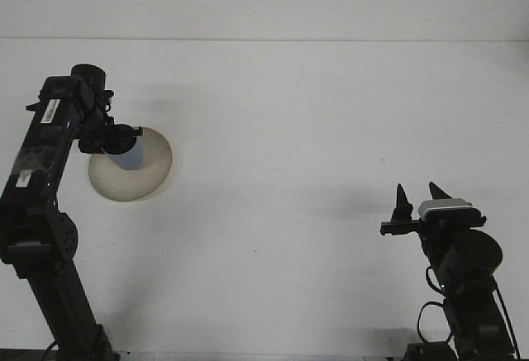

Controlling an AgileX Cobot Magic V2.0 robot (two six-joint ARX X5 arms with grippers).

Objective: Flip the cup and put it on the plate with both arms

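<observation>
Over on the left, the left gripper [124, 140] has its jaws clamped around the cup [133, 154], a pale bluish-white thing held right over the upper-left part of the plate [142, 178]. From where I stand I cannot tell whether the cup actually touches the plate or hangs just above it, nor which way up it is, since the dark jaws cover its top. The plate itself is a round beige disc lying flat on the white desk [297, 130], and the left arm's black links cross in front of its left edge, hiding that part. A cable runs down along the arm.

Well apart, at the lower right, the right gripper [417, 197] points upward with its two black fingers spread a little and nothing between them. The silver block at the base of the fingers is part of it. The desk between the two arms is plain white, with one tiny speck to the right of centre.
</observation>
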